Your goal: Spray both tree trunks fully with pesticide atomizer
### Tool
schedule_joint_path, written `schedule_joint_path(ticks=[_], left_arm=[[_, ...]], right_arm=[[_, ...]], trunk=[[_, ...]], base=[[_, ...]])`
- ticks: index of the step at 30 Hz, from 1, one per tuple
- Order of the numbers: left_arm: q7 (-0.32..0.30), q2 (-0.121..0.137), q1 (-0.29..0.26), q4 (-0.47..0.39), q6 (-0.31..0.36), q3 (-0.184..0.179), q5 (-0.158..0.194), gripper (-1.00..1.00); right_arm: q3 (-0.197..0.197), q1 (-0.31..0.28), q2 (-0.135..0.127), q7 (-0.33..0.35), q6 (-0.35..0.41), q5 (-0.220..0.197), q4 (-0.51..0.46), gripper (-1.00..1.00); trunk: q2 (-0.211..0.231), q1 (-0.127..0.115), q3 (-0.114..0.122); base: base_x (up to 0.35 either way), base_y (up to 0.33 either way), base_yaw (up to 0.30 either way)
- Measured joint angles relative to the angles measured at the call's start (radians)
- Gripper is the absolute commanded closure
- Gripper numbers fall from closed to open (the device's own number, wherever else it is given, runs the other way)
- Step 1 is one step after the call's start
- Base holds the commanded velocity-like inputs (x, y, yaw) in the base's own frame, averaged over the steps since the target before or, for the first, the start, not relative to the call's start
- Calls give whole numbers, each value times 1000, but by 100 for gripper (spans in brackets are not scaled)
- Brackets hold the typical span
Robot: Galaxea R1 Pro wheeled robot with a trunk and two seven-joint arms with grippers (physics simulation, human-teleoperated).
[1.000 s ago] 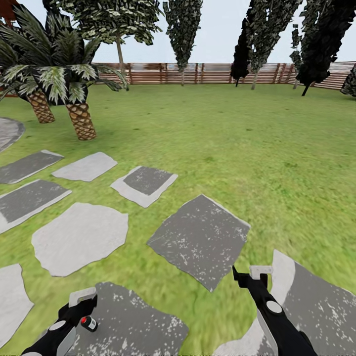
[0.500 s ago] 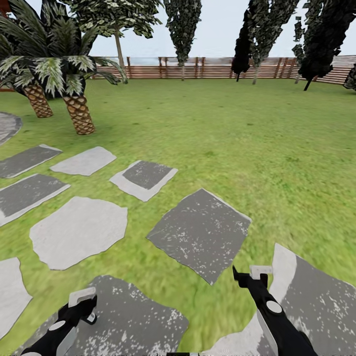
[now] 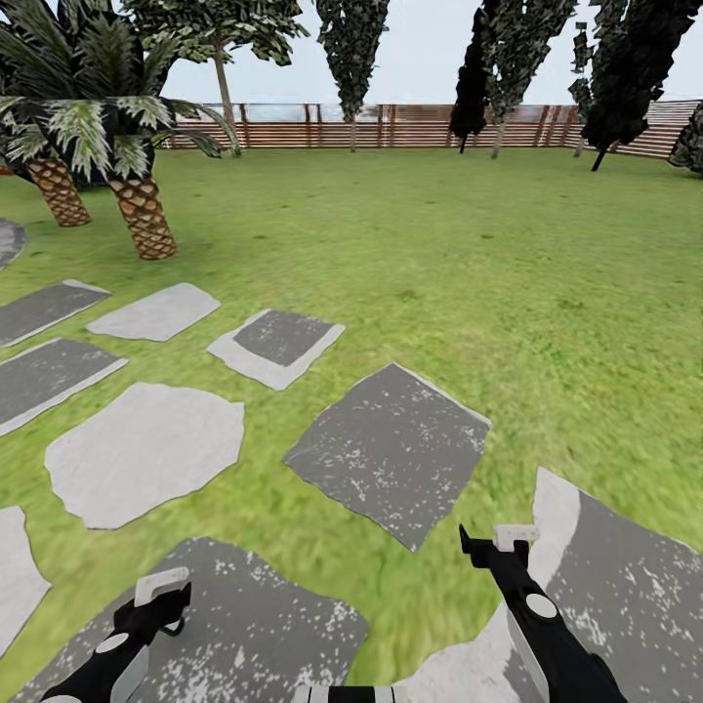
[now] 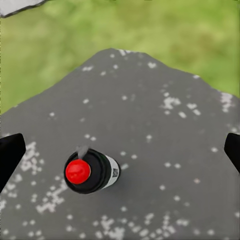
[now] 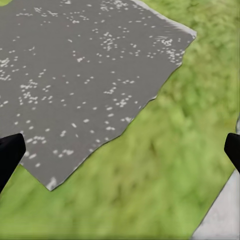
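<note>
Both sets of jaws stand spread apart and grasp nothing: in each wrist view the two dark fingertips sit at opposite edges of the frame with only bare ground between them in the right view and the atomizer between them in the left. The left gripper (image 3: 156,598) hangs low at the lower left of the head view, over a dark grey paving slab (image 3: 254,635); the right gripper (image 3: 496,540) hangs at the lower right, beside another slab (image 3: 625,596) and over grass. The pesticide atomizer (image 4: 90,171), a black bottle with a red cap, stands upright on the speckled grey slab in the lower left of the left wrist view, between the left fingertips but nearer one of them, and touching neither. Task progress, judged from this layout: nothing is done. The atomizer is not yet picked up, and no white mist of pesticide is visible anywhere. Remaining steps are the grasp, the travel to the trees, and the spraying of both trunks. Tall trees (image 3: 356,39) stand along the wooden fence (image 3: 391,125) at the top of the head view, well apart from the robot across the lawn (image 3: 469,254); which of them are the two targets cannot be told. Two short palms (image 3: 137,210) stand at the upper left. Both forearms reach forward and downward, fingers pointing at the ground. The left arm appears the better placed for the grasp.
</note>
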Motion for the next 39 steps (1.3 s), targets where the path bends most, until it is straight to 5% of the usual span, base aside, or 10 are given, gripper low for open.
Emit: schedule_joint_path(ticks=[7,39], left_arm=[[0,2,0,0,-1,1,0,-100],[-1,-1,0,-5,-7,4,2,-100]], right_arm=[[0,0,0,0,0,0,0,-100],[0,0,4,0,0,1,0,-100]], trunk=[[-35,19,-20],[-42,33,-178]], base=[[0,0,-2],[0,0,0]])
